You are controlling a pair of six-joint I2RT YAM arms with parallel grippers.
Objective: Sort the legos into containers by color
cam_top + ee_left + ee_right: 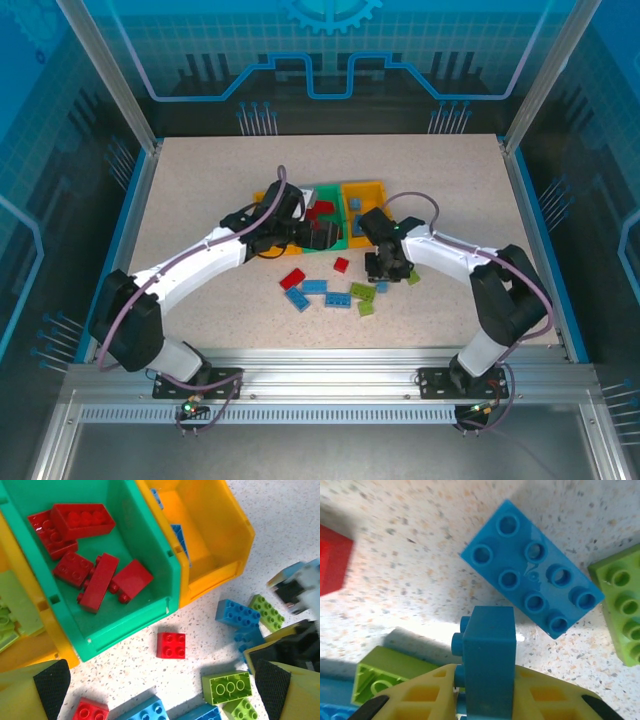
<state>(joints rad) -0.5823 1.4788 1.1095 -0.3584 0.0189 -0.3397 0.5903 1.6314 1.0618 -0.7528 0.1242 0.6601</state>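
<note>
The right gripper's [487,682] fingers [422,695] stand narrow, clamped on a small blue brick [489,650]. It is tipped on its side, studs pointing sideways, above the table in front and right of the green bin [172,587]. The left gripper's [161,682] fingers [50,682] stand wide, holding nothing, over that bin's near edge; red bricks [95,580] lie inside it.

Green plastic bin [125,627] holds several red studded bricks [97,582]; the yellow-orange plastic bin [232,530] joined on its right has blue bricks [178,536] along one wall. Small square red brick [171,645] sits on the speckled counter [280,510] just below the bins. Left gripper [161,692] jaws spread wide.
</note>
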